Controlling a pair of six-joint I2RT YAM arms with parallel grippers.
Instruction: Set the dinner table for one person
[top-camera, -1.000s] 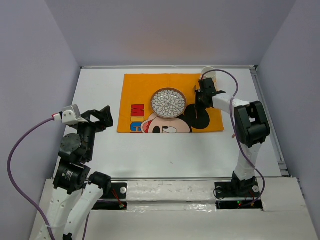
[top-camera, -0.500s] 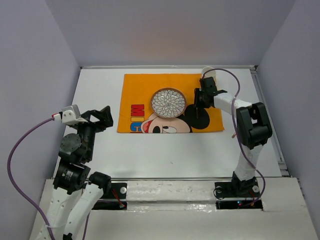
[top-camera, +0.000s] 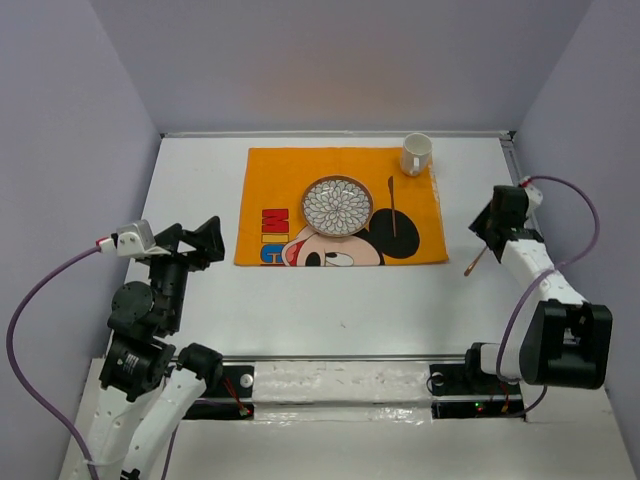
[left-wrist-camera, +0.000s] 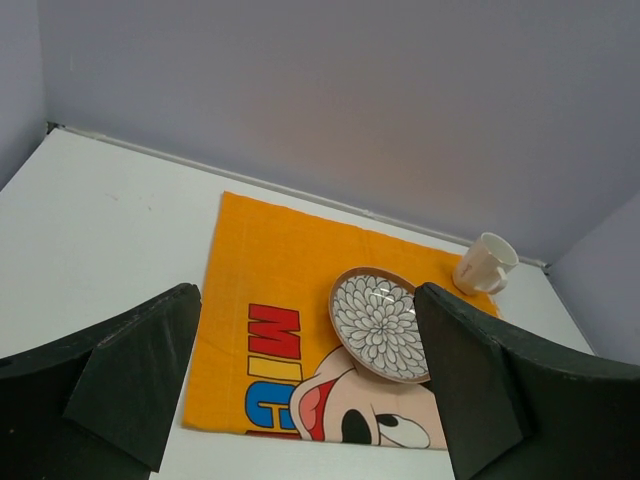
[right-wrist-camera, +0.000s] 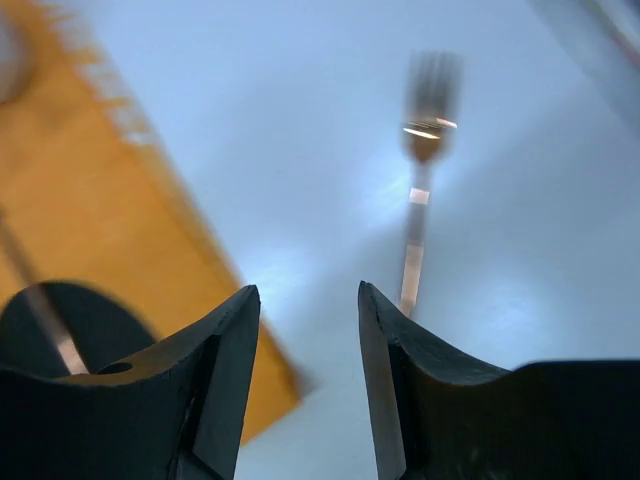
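Note:
The white dinner table carries an orange Mickey Mouse cloth. On the cloth are a flower-pattern plate, a white mug at the far right corner, and a knife right of the plate. A fork lies on the bare table right of the cloth; it shows blurred in the right wrist view. My right gripper is open and empty just above the fork. My left gripper is open and empty left of the cloth, facing the plate and mug.
Grey walls close in the table on the back and both sides. A raised rail runs along the table's right edge. The cloth's right edge lies to the left of my right gripper.
My right arm has swung from over the cloth near the mug to the right, over the fork. The knife stays on the cloth. The left arm shifted slightly.

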